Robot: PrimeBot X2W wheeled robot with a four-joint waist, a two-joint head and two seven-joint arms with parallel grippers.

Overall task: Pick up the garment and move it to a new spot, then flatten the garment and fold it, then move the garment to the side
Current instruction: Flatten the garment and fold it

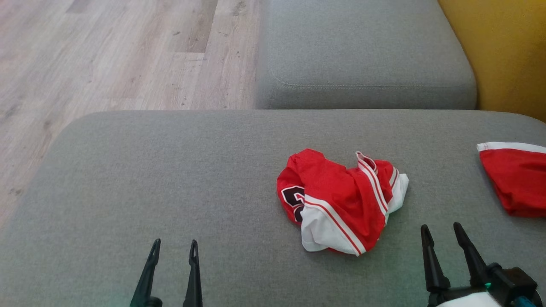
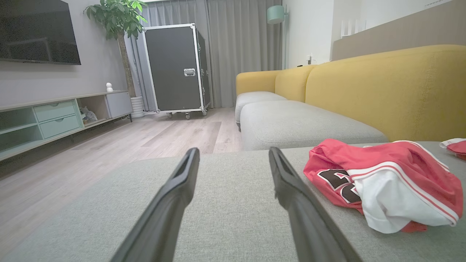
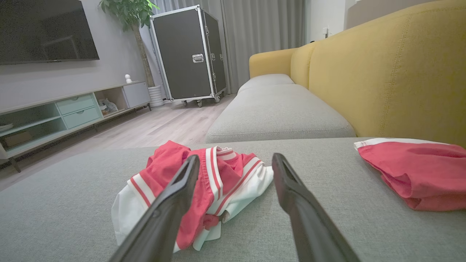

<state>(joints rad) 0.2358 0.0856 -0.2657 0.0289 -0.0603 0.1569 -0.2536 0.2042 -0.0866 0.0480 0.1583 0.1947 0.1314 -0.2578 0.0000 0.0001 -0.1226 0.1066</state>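
One garment (image 1: 341,200) of red sports fabric with white panels and thin red-and-white stripe trim, lying crumpled in a loose heap on the grey seat cushion (image 1: 170,179), right of the cushion's middle in the head view. Marking: dark block characters edged in white on the red panel at the heap's left side (partly folded under, so they cannot be read whole). A wide white band with a red stripe runs along the heap's near edge, and a striped hem stands up at its top. One left gripper (image 1: 175,243), fingers spread with bare cushion between them, holding nothing, well to the left of the garment. One right gripper (image 1: 440,228), fingers likewise spread and empty, near the heap's right side and apart from it; in the right wrist view its left finger crosses in front of the heap. One second red item (image 1: 516,179) with a white edge band, at the cushion's far right, apart from the garment. Surroundings: a further grey cushion (image 1: 362,51) behind, a yellow backrest (image 1: 507,51), a pale wood floor (image 1: 106,55). Across the room stand a black wheeled case (image 2: 174,69), a television (image 2: 36,31) and a potted plant (image 2: 116,14).
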